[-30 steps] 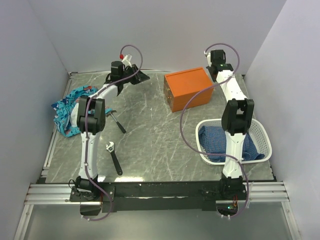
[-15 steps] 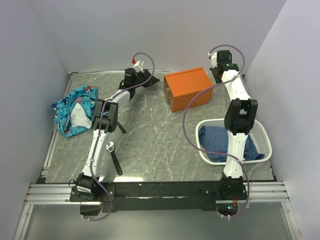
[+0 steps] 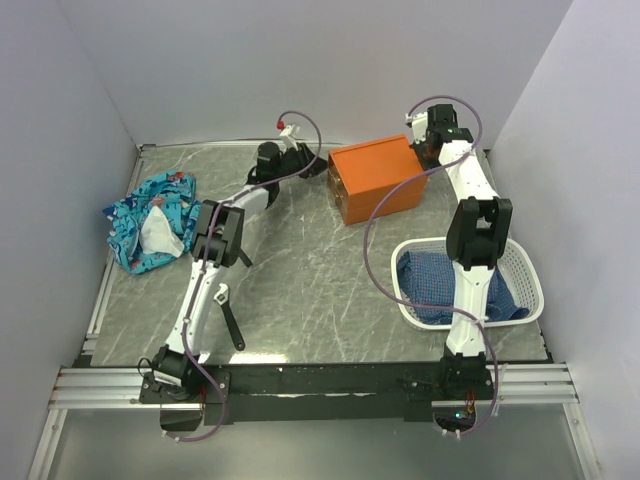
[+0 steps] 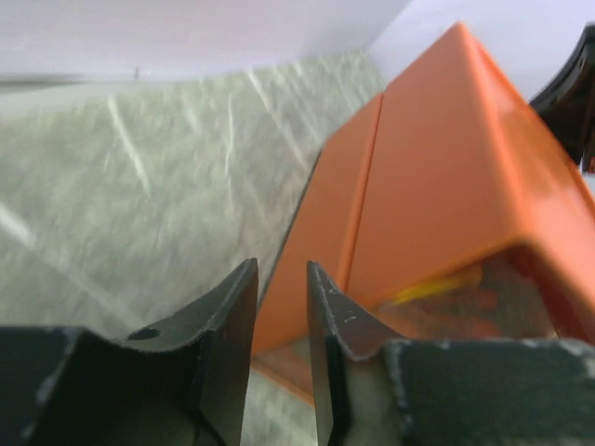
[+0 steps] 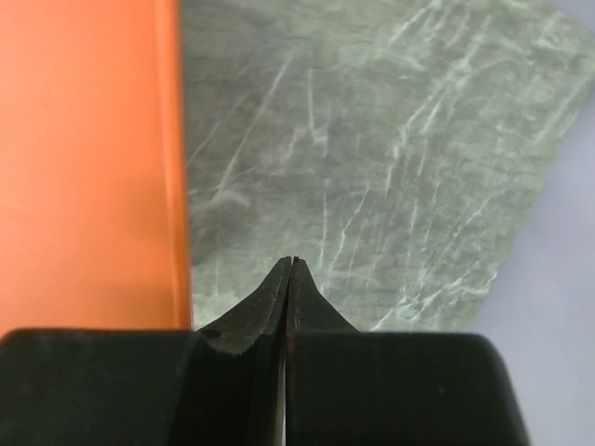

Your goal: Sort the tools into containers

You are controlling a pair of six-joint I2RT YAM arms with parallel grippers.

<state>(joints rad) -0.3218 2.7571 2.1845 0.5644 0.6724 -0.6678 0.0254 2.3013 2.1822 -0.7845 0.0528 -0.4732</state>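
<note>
A crumpled blue patterned cloth [image 3: 135, 225] lies at the far left of the grey marbled desk [image 3: 320, 270]. The black handle of a small hammer [image 3: 243, 257] pokes out from behind the left arm, and a black-handled silver adjustable wrench [image 3: 230, 318] lies nearer the front. The left jaws stand slightly apart, holding nothing, just beside the left end of the orange rectangular box [image 3: 378, 178], where a clear drawer [image 4: 446, 293] shows something yellow. The right jaws are pressed together, empty, beside the box's far right end. A white lattice basket [image 3: 520, 262] holding blue cloth sits at the front right.

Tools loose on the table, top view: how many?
2: wrench near-left, beside the left arm; hammer poking out beneath that arm's elbow. More may be hidden.
</note>
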